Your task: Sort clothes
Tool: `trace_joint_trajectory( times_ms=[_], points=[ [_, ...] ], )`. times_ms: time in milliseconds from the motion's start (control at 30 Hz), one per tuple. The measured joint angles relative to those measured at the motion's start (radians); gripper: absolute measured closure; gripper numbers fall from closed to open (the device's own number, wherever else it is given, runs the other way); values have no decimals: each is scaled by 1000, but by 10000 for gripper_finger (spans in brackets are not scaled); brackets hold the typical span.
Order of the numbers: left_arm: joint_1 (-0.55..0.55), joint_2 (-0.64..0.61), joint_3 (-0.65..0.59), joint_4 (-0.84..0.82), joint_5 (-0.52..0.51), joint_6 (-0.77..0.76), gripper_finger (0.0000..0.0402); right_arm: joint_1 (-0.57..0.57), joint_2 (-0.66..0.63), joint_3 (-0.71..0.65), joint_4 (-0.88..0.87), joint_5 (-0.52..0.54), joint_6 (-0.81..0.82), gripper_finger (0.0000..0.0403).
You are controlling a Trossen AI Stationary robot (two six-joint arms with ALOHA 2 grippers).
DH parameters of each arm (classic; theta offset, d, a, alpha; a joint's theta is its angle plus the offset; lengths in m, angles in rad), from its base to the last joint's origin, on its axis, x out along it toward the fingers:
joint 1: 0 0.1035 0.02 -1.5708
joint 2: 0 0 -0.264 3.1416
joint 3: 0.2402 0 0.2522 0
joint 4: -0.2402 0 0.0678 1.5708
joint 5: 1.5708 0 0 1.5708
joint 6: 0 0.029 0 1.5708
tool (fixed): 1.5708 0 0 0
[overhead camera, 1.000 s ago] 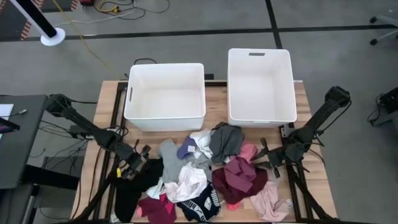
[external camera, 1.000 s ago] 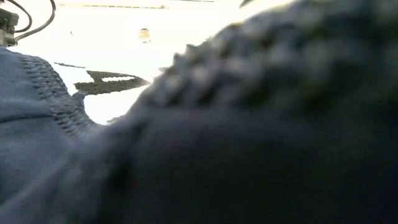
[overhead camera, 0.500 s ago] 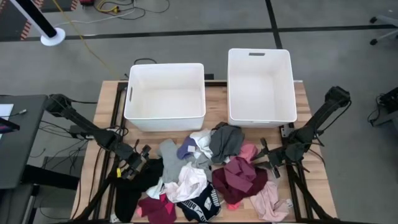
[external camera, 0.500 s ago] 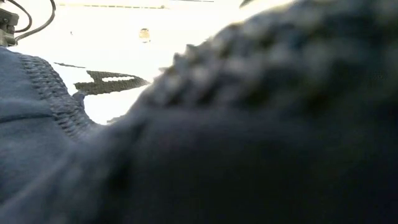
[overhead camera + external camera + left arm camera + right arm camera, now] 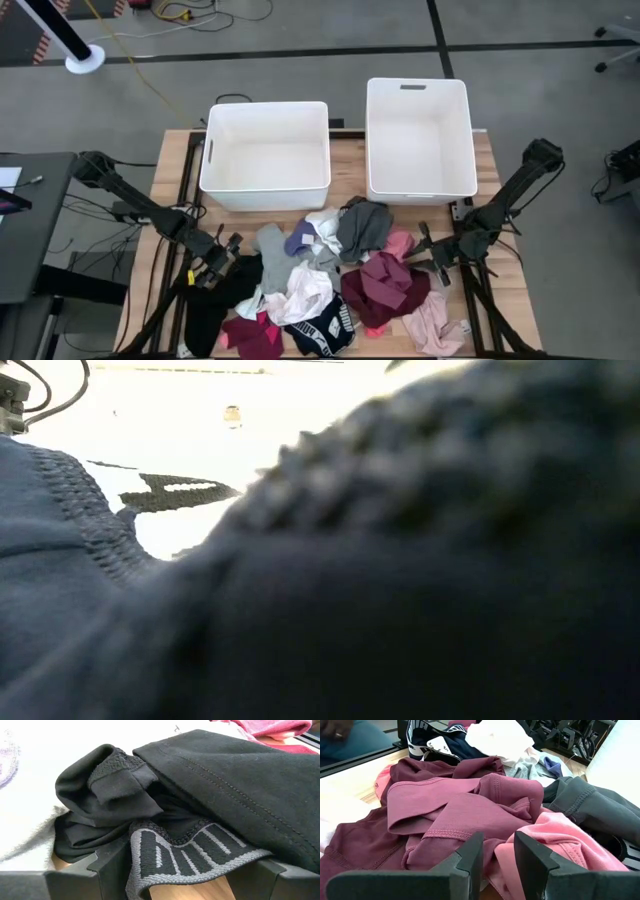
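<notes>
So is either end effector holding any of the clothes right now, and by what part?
Nothing is held. The left end effector stands open against the black garment; the right end effector is part open, empty, beside the maroon garment.

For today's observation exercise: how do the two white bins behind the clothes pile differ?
The left bin lies with its long side across the table, while the right bin runs front to back. The right bin reaches farther past the table's far edge than the left bin. Both are white, rectangular and empty.

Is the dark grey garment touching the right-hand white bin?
Touching: the high view shows the dark grey garment lying up against the right bin's near wall, no tabletop between them.
</notes>
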Motion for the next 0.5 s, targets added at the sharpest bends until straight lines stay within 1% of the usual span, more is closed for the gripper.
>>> trace_joint_trajectory(
  times_ms=[100,200,300,500],
  points=[
    [0,0,0,0,0,0,127,-8,0,0,0,13,-25,277],
    [0,0,0,0,0,0,127,-29,0,0,1,22,-120,277],
    [0,0,0,0,0,0,127,-46,0,0,1,22,-178,277],
    [0,0,0,0,0,0,127,-64,0,0,28,22,-199,277]
  ],
)
